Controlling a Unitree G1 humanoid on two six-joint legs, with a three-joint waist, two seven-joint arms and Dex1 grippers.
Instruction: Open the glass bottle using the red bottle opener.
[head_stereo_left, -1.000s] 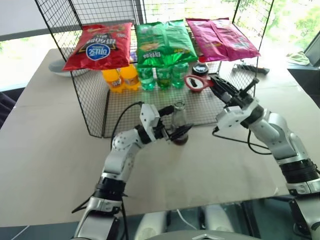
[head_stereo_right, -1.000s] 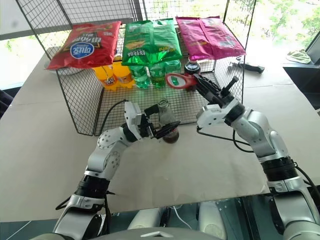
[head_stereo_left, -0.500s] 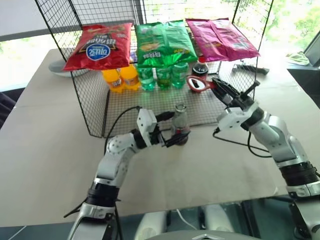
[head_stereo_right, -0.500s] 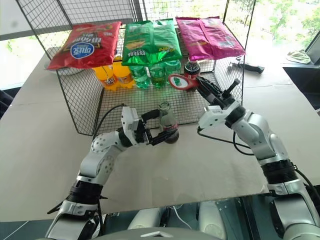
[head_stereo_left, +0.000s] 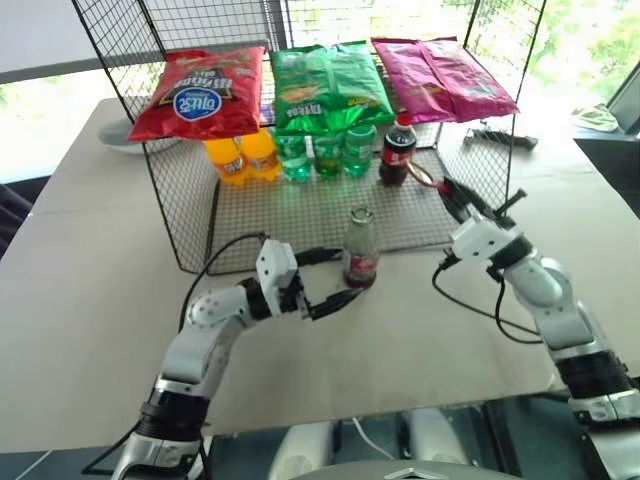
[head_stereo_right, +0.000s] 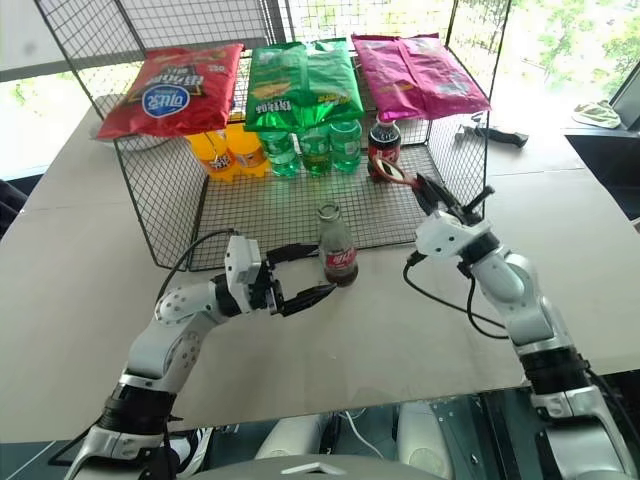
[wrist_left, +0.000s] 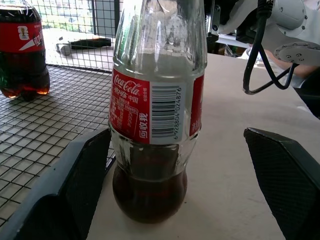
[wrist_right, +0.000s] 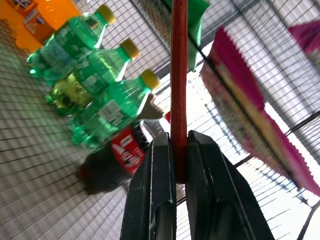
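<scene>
glass bottle (head_stereo_left: 360, 250) standing upright on the table (head_stereo_left: 90, 290), at the front edge of the wire rack (head_stereo_left: 300, 215), cap off, dark liquid low in the body. landmark for everything else: this bottle.

left gripper (head_stereo_left: 325, 278) spread wide, holding nothing, one finger (wrist_left: 87, 175) close beside the bottle's base and the other finger well off it, so the bottle sits between them untouched. right gripper (head_stereo_right: 425, 190) clamped tight on the handle of the red bottle opener (head_stereo_right: 392, 172), held edge-on behind the bottle and to its right, above the bottle's mouth, ring end leading. fatter cola bottle (head_stereo_left: 397, 150) further back than the glass bottle, near the opener's ring.

judging the step: bottle already opened and let go, now drawing the left gripper back and taking the opener away to put it down.

- best to keep the left fingers wide while backing off the bottle; likely to tip it otherwise.
- worth backing straight out, since one finger sits much nearer than the other and an uneven move could shove the bottle sideways.
- better to roll the opener flat before lowering, so it settles flat rather than landing on edge.
- safer to move away to the bottle's right, clear of the cola bottle behind.
- then open the right gripper gently to let the opener go.
</scene>
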